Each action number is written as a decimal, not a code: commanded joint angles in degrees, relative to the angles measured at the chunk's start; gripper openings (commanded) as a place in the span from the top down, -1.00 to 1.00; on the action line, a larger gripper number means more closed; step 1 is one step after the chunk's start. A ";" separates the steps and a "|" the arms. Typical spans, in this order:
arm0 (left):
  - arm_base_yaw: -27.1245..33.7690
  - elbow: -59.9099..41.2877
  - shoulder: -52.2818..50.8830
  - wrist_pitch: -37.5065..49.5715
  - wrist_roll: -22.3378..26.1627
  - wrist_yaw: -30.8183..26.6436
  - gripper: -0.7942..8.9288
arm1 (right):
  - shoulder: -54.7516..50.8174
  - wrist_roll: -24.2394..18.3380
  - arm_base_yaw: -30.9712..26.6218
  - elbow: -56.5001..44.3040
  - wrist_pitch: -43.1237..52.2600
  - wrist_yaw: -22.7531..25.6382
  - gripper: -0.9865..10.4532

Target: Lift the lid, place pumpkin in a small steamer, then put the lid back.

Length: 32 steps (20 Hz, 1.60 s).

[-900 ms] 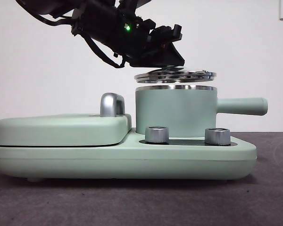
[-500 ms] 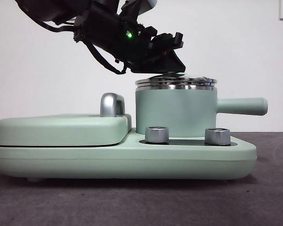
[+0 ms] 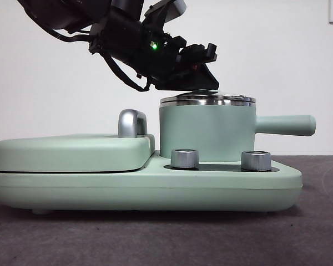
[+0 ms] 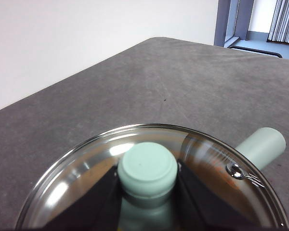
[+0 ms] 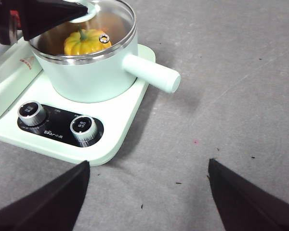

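While left pincer (image 4: 148, 192) grips one lid (image 3: 207, 100), one pumpkin (image 5: 86, 42), two knobs (image 5: 82, 126)

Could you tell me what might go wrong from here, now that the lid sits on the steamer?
1. The left pincer grips the lid's knob; rising before its jaws open could lift the lid off the steamer again.
2. Withdrawing sideways could drag the lid off the rim or nudge the steamer on its base.

Glass lid (image 3: 207, 100) level on mint-green steamer (image 3: 206, 132), orange pumpkin (image 5: 87, 42) inside.
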 commanded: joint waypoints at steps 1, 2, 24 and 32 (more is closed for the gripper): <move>-0.61 2.10 1.16 1.11 -1.44 -0.07 0.34 | 0.13 0.33 0.35 0.15 0.11 0.26 0.17; -0.61 2.32 1.14 1.05 -1.81 -0.07 0.31 | 0.13 0.33 0.35 0.15 0.09 0.28 0.17; 5.01 -6.64 -32.61 -43.82 -17.62 -0.07 0.32 | 5.92 -1.49 0.39 0.15 2.27 -6.21 0.16; 10.80 -24.02 -55.01 -49.09 -22.34 -0.24 0.32 | 17.33 -3.69 0.42 0.15 13.29 -12.98 0.16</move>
